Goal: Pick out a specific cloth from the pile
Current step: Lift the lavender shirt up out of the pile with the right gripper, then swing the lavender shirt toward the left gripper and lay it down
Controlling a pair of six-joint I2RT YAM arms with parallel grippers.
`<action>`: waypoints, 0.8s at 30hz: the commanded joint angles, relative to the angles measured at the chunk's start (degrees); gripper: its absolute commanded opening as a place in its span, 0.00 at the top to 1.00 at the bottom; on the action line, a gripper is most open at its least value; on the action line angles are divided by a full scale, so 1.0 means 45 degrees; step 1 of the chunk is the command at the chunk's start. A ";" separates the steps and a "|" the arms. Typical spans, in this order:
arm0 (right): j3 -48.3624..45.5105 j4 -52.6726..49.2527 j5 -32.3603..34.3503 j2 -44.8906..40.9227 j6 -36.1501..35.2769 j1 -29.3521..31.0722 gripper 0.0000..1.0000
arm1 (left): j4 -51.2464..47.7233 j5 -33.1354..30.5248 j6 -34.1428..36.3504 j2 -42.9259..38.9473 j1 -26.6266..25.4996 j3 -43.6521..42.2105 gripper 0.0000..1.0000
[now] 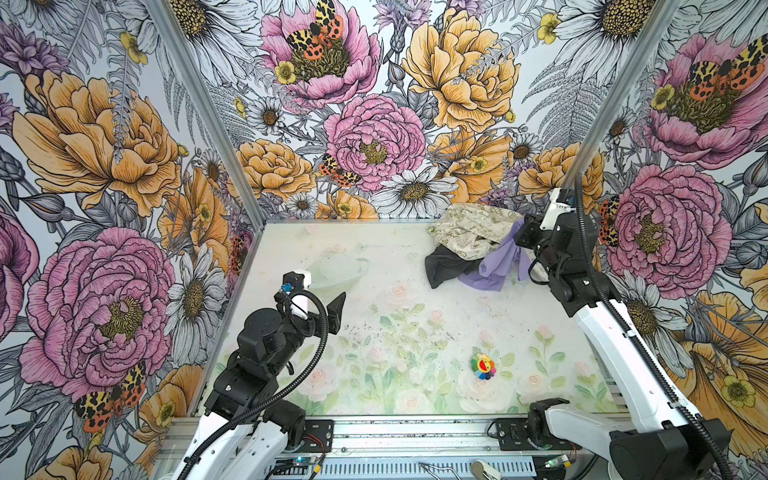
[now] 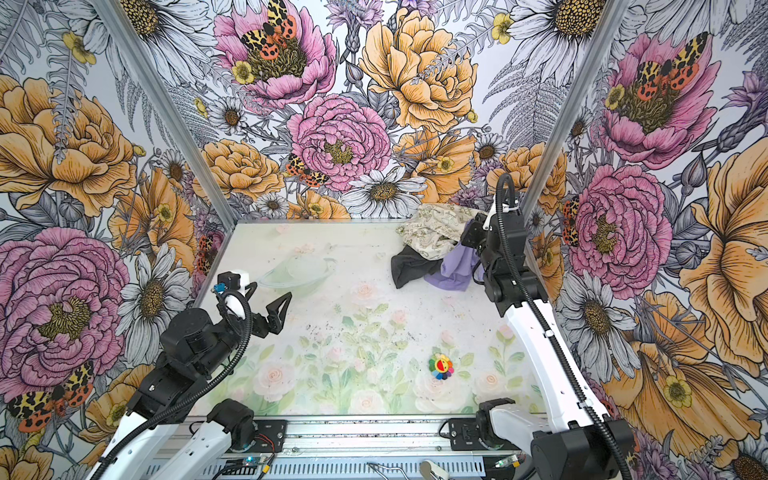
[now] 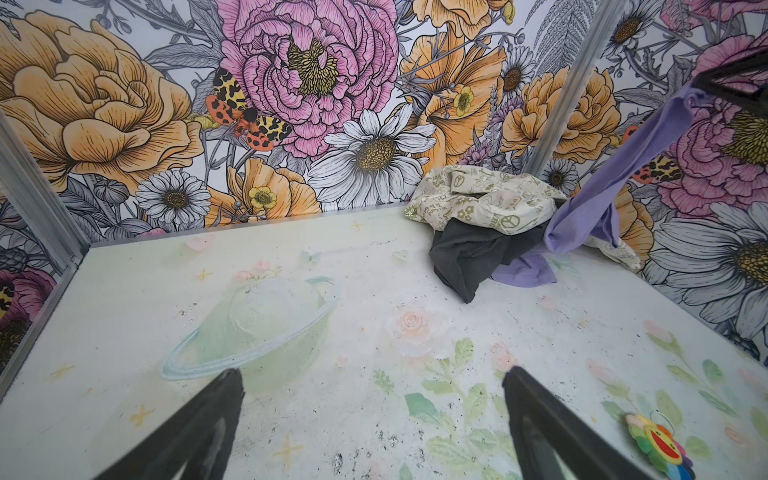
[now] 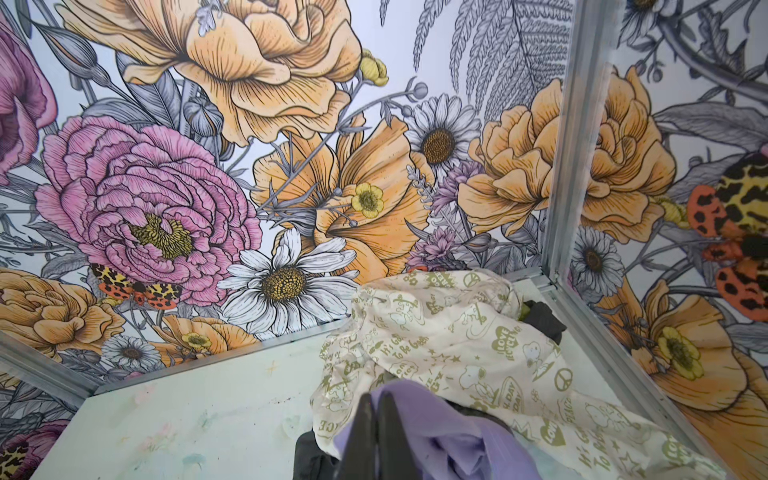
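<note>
Far right corner of table (image 1: 374, 328): pile (image 1: 461, 249), cream printed cloth (image 1: 469, 230) on top, black cloth (image 1: 442, 266) spilling out front. lavender cloth (image 1: 496, 266) at pile's right side, upper end raised, pinched in right gripper (image 4: 377, 401), jaws clenched; lower end on table. left gripper (image 3: 372, 376) over left side, jaws spread wide, empty. Tiny rainbow flower toy (image 1: 483, 365) near front.

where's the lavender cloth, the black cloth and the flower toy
lavender cloth (image 1: 494, 266): in a top view, on its lower fold
black cloth (image 1: 444, 264): in a top view, on its middle
flower toy (image 1: 483, 365): in a top view, on its red centre
</note>
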 commanded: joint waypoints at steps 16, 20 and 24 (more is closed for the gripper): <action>0.5919 0.0774 -0.0545 0.1247 -0.1100 0.0081 1.00 | 0.0005 -0.0214 -0.0236 -0.0209 0.0110 -0.0208 0.01; 0.7003 0.0765 -0.1678 0.1821 -0.0974 0.0231 1.00 | -0.0004 -0.0230 -0.0249 -0.0228 0.0111 -0.0208 0.02; 0.7221 0.0747 -0.2745 0.2410 -0.1167 0.0817 1.00 | -0.0010 -0.0273 -0.0240 -0.0268 0.0111 -0.0227 0.01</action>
